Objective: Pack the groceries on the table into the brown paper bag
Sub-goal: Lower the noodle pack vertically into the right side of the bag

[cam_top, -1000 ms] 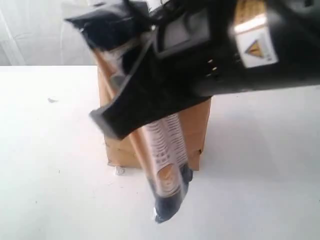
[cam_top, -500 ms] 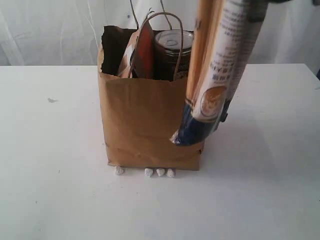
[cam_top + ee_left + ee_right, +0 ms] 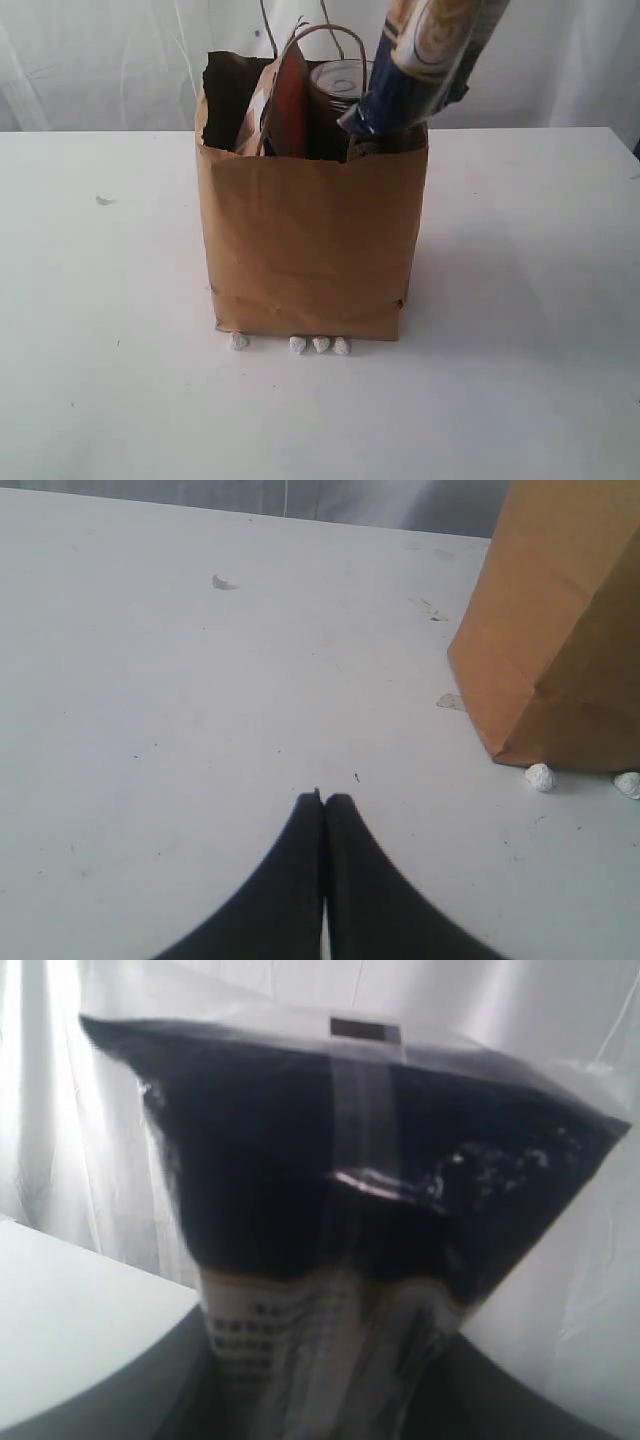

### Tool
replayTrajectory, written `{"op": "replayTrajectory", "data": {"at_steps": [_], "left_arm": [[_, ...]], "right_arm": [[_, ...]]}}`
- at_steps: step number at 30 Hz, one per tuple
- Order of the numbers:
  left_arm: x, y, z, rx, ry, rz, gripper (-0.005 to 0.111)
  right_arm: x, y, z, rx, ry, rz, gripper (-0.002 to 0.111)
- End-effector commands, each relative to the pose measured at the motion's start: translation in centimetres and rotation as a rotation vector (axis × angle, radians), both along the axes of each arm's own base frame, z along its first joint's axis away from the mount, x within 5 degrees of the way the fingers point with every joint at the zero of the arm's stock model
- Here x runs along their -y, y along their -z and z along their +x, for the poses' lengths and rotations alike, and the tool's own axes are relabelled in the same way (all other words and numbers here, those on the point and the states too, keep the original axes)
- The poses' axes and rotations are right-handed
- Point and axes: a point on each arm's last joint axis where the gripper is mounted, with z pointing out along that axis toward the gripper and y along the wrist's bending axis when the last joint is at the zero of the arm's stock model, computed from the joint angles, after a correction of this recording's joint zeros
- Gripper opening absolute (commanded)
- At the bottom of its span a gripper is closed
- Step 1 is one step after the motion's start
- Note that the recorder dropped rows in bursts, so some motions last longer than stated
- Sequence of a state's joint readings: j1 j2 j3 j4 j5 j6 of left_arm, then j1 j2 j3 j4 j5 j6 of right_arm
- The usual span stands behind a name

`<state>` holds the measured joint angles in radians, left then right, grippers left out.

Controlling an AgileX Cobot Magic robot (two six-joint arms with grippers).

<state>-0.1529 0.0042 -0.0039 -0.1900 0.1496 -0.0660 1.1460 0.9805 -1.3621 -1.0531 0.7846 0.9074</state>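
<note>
One tall brown kraft paper bag (image 3: pixel 310 240) stands upright on the large flat white tabletop (image 3: pixel 100 330). It sits about midway between the left and right edges and is set back from the near edge. Two twisted paper-cord loop handles (image 3: pixel 340 35) rise from its ragged top.

Three groceries show. One brown pouch with orange strip (image 3: pixel 288 100) stands upright inside the bag toward its left side. One gold-lidded clear jar (image 3: pixel 335 85) sits inside just beside the pouch. One long dark-blue packet (image 3: pixel 420 55) is in the air.

Four small white lumps (image 3: pixel 320 344) lie in a row on the tabletop against the bag's front base; the left wrist view catches two of them. One small grey speck (image 3: pixel 103 200) lies well apart, toward the left edge.

The packet is tilted, its upper part leaning right and running out of the top of the exterior view. Its dark lower end is over the bag's right top corner, at rim level just beside the jar. Whether it touches the rim I cannot tell.

The right claw (image 3: pixel 320 1400) is outside the exterior view. In its wrist view the packet fills the picture, clamped between the dark fingers (image 3: pixel 90 1400) on either side, high above the tabletop.

The left claw (image 3: pixel 322 802) hovers low over the tabletop to the left of the bag. Its two black fingers are pressed together with nothing between them.
</note>
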Motion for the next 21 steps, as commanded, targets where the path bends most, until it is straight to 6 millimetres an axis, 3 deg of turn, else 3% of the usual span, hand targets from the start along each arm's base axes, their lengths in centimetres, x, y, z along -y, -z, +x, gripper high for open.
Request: {"op": "replayTrajectory", "data": {"at_steps": [1, 12, 21], "left_arm": [[0.0, 0.1, 0.0, 0.000, -0.002, -0.009, 0.000], [0.0, 0.1, 0.0, 0.000, -0.002, -0.009, 0.000], [0.0, 0.1, 0.0, 0.000, -0.002, -0.009, 0.000]], "right_arm": [[-1.3, -1.2, 0.3, 0.097, -0.027, 0.000, 0.000], [-4.5, -0.1, 2.2, 0.104, 0.021, -0.021, 0.000], [-4.7, 0.7, 3.2, 0.069, 0.144, -0.040, 0.000]]}}
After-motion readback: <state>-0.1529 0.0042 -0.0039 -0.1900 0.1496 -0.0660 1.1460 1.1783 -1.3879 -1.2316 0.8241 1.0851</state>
